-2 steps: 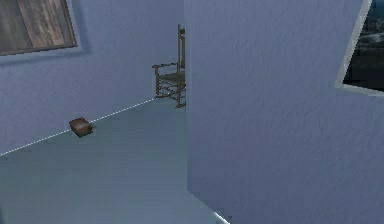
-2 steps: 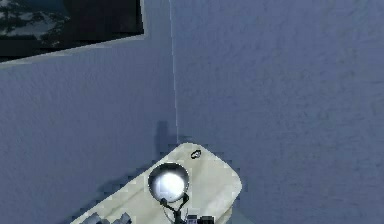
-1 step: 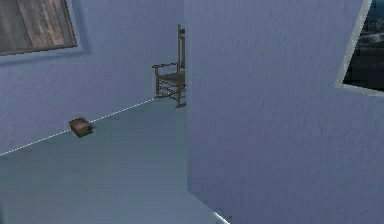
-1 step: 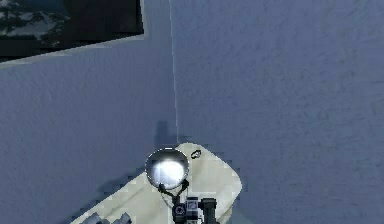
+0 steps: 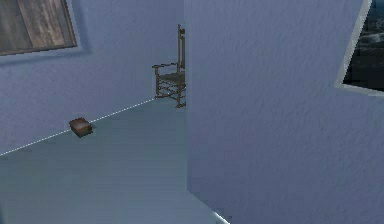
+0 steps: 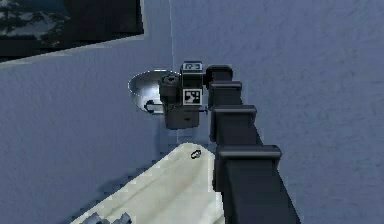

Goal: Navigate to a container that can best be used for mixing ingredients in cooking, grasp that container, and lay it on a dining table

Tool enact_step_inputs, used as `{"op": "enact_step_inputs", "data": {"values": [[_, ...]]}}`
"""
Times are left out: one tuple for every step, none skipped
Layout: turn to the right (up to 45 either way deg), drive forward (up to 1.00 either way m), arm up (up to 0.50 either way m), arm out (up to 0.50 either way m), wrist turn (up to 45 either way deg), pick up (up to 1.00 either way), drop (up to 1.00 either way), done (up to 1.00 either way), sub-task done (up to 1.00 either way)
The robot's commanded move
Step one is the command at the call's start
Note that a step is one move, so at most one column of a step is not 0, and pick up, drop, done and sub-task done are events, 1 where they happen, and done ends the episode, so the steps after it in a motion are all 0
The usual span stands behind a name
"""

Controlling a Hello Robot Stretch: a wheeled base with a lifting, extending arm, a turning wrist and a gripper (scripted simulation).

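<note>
A grey metal bowl [image 6: 148,90] hangs at the far end of the pincer [image 6: 168,100], at ten o'clock from the dark arm [image 6: 240,150] and clear of the pale surface [image 6: 150,190] below. The pincer holds it, though whether its fingers are apart or together cannot be told. Turning the base with the arm out could swing the bowl into the blue wall [image 6: 300,60] behind it and knock it loose, and the wall corner [image 5: 188,120] at twelve o'clock ahead leaves little room.
</note>
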Motion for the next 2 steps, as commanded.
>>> {"op": "enact_step_inputs", "data": {"values": [[0.0, 0.00, 0.00, 0.00, -45.0, 0.00, 0.00, 0.00, 0.00], [0.0, 0.00, 0.00, 0.00, -45.0, 0.00, 0.00, 0.00, 0.00]]}}
